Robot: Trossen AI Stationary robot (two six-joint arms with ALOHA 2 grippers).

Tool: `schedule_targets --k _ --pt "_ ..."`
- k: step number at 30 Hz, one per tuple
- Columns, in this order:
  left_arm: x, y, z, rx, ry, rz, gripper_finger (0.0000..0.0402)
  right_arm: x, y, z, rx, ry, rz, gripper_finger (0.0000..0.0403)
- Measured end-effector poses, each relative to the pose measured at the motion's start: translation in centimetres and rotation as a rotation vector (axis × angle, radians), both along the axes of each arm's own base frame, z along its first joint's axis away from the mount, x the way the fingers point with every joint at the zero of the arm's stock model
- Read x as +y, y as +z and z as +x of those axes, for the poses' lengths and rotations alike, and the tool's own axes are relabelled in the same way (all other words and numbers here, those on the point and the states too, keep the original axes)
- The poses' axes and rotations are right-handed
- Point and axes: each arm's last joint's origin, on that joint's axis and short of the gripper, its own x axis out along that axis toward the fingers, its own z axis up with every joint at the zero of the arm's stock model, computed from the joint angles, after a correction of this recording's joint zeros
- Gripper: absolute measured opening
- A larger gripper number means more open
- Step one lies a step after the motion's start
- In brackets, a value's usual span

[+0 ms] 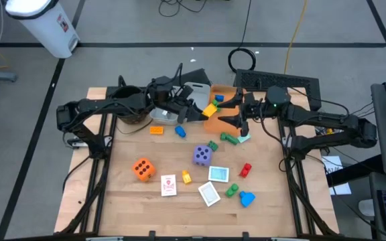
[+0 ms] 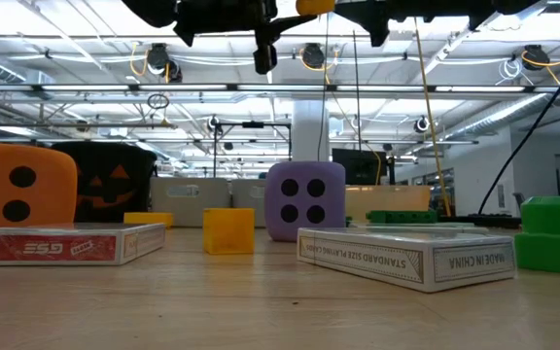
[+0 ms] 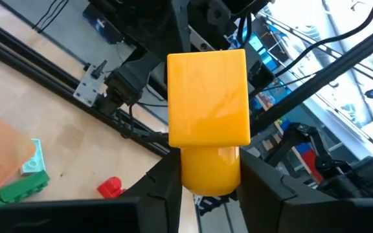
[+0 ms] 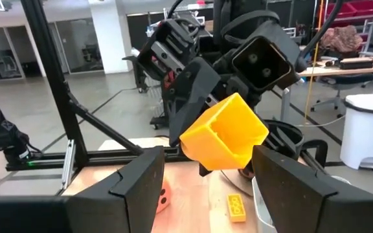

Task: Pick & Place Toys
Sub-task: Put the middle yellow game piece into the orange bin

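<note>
- Yellow plastic block [image 3: 207, 123], with a round stud under a square body, fills my left wrist camera. The left gripper [image 3: 211, 184] is clamped on the stud end and holds the block in the air, well above the table [image 1: 126, 194].

- And where is it over the table?

- From above I see it at the left edge of the orange bin [image 1: 218, 124], between the two arms. The right gripper [image 4: 209, 165] faces it with fingers spread wide and empty. The block is in front of them, not touching as far as I can tell.

- So what is the step?

- I judge a release into the bin, or a handover; I cannot say which. For a drop, I would bring the block fully over the bin before opening. For a handover, the right fingers must close on the square body first, and only then the left may let go.

- Other toys?

- The purple foam die [image 1: 202, 155] and the orange foam die [image 1: 143, 169] lie on the table, well apart from both grippers.
</note>
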Motion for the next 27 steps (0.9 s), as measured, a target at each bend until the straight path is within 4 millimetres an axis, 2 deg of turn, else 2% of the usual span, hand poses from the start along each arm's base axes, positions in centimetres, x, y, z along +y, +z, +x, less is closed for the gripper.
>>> schedule_targets --k 4,10,16,20,23,27 --pt "0.0 0.0 0.0 0.003 -0.006 -0.01 0.0117 0.0 0.0 0.0 -0.001 0.003 -0.009 0.0226" --pt "-0.2 -0.1 0.0 0.015 -0.038 -0.03 0.0142 0.2 0.0 0.0 -0.003 0.013 -0.03 0.0226" --pt "-0.2 -0.1 0.0 0.016 -0.043 -0.032 0.0115 0.2 0.1 0.1 -0.002 0.038 -0.032 0.0226" --pt "-0.2 -0.1 0.0 0.018 -0.043 -0.036 0.0118 0.2 0.9 0.9 0.023 0.07 -0.053 0.0219" --pt "-0.2 -0.1 0.0 0.017 -0.043 -0.035 0.0139 0.0 1.7 1.7 0.046 0.074 -0.079 0.0209" --pt "-0.1 -0.1 0.0 0.019 -0.042 -0.036 0.0142 -0.2 1.6 2.4 0.093 0.076 -0.08 0.0198"
